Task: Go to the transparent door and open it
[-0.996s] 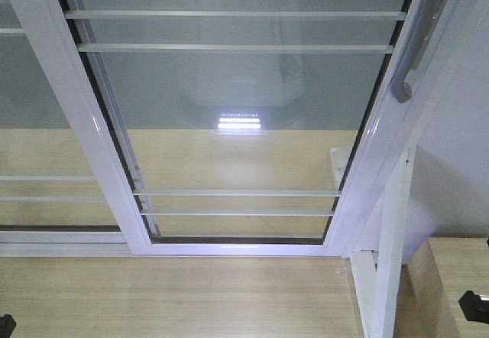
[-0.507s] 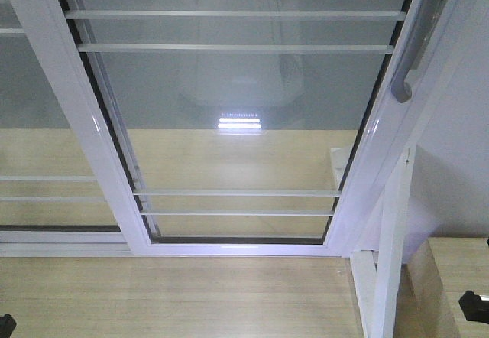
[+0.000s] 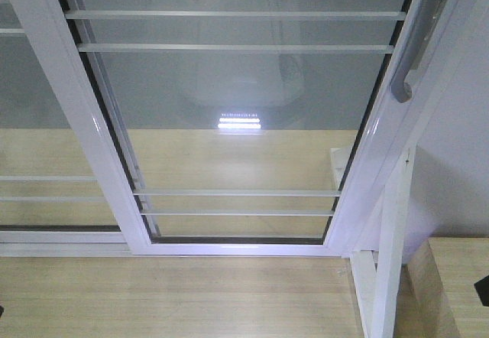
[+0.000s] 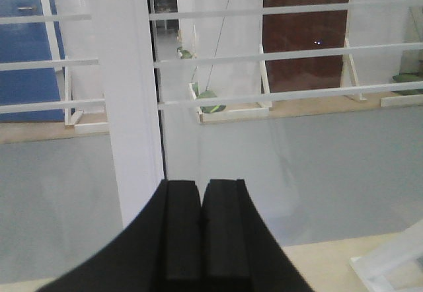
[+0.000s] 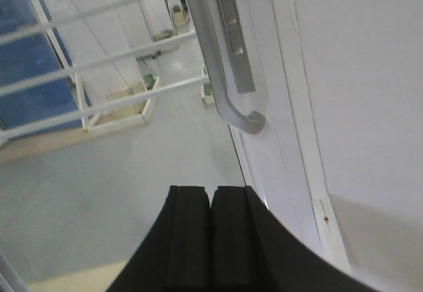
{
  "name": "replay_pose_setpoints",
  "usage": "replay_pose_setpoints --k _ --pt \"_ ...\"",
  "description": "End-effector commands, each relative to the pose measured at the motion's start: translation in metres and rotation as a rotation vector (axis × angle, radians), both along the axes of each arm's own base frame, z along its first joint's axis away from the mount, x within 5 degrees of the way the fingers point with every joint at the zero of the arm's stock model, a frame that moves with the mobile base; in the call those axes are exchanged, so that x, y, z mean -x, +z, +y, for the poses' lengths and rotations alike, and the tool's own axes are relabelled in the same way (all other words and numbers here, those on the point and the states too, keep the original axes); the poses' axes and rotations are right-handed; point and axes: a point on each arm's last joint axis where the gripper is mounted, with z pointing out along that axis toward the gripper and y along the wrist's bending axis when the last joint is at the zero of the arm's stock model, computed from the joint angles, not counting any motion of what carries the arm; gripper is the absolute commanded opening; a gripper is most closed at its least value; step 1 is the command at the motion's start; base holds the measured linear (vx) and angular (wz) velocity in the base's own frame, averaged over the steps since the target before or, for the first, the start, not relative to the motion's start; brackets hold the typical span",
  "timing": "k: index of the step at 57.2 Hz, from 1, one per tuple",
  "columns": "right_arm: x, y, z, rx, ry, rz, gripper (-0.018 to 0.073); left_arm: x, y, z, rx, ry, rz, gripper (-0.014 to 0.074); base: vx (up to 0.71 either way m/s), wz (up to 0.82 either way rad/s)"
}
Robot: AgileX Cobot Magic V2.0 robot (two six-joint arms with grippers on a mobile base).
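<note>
The transparent door (image 3: 237, 86) fills the front view, a glass panel in a glossy white frame crossed by thin white bars. Its curved silver-grey handle (image 3: 411, 55) runs down the right stile. In the right wrist view that handle (image 5: 218, 74) is just above and ahead of my right gripper (image 5: 211, 193), which is shut on nothing and apart from it. My left gripper (image 4: 201, 187) is shut and empty, facing barred glass beside a white upright stile (image 4: 129, 107). A black corner of the right gripper (image 3: 482, 288) shows at the front view's right edge.
A second barred glass panel (image 3: 38, 162) without a handle overlaps on the left. A white jamb post with a diagonal brace (image 3: 390, 261) stands at lower right, next to a wooden ledge (image 3: 451, 277) and a white wall (image 3: 458, 154). Light wood floor (image 3: 191, 300) lies before the door track.
In the front view the right gripper's black tip has slid to the right edge, and the left gripper's tip has almost left the lower left corner. The door has not moved.
</note>
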Motion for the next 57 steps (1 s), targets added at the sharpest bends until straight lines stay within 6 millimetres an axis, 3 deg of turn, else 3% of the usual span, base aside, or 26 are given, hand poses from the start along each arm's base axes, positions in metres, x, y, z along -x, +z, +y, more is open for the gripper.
replay_pose_setpoints --k 1,16,27,33,43,57 --pt "0.001 0.011 -0.005 -0.055 -0.052 -0.135 -0.0004 0.002 0.016 0.001 0.035 0.008 -0.121 0.0003 0.0 0.0" --pt "0.003 0.022 -0.009 -0.032 -0.101 -0.244 -0.0004 0.003 0.023 0.002 0.04 0.016 -0.19 0.0003 0.0 0.0" --pt "0.006 0.041 -0.007 0.162 -0.096 -0.261 -0.0004 0.009 0.046 0.004 0.08 0.027 -0.334 0.0003 0.0 0.0" --pt "0.011 0.061 -0.006 0.273 -0.102 -0.303 -0.0004 0.015 0.067 0.005 0.088 0.026 -0.399 0.0003 0.0 0.0" --pt "0.01 0.097 -0.005 0.3 -0.103 -0.327 -0.0004 0.018 0.1 0.005 0.098 0.024 -0.446 0.0003 0.0 0.0" --pt "-0.026 0.159 -0.004 0.398 -0.052 -0.197 -0.0004 -0.025 0.151 0.001 0.086 0.026 -0.336 0.0003 0.0 0.0"
